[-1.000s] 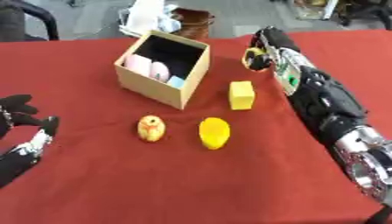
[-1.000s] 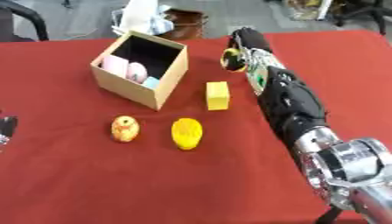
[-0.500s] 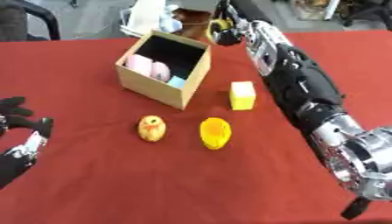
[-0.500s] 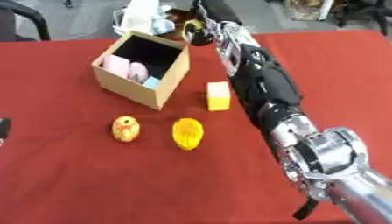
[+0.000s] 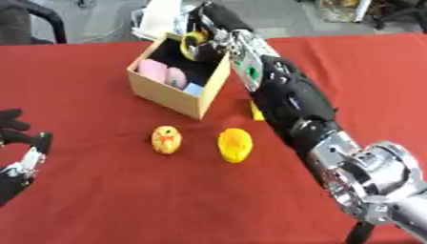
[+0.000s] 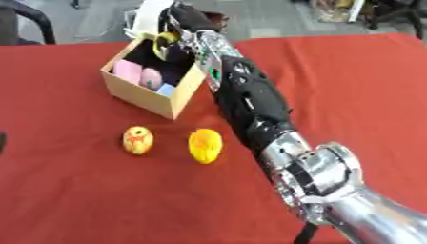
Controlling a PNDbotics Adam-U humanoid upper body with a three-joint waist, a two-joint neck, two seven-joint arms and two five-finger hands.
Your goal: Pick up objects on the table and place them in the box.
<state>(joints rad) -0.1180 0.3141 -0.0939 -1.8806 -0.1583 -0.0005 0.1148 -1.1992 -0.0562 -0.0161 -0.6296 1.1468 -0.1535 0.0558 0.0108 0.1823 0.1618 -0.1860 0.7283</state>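
Left robot hand [image 5: 16, 136], at 8 o'clock, rests with fingers relaxed. On the red surface [image 5: 100, 200], mid-field: an orange-red fruit [image 5: 166, 139] beside a yellow fruit [image 5: 235, 144]. At 12 o'clock, the right robot hand [image 5: 208, 28] apparently curls around a yellow ring [image 5: 193, 42] above the box [image 5: 179, 97].

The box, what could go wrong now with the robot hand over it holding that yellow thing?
The right robot hand holds a yellow object over the box, near its far rim; released there, it might catch the edge and fall outside. The box already holds pink items, so it could land on top and roll. The forearm hides most of the yellow block; withdrawing could nudge it.
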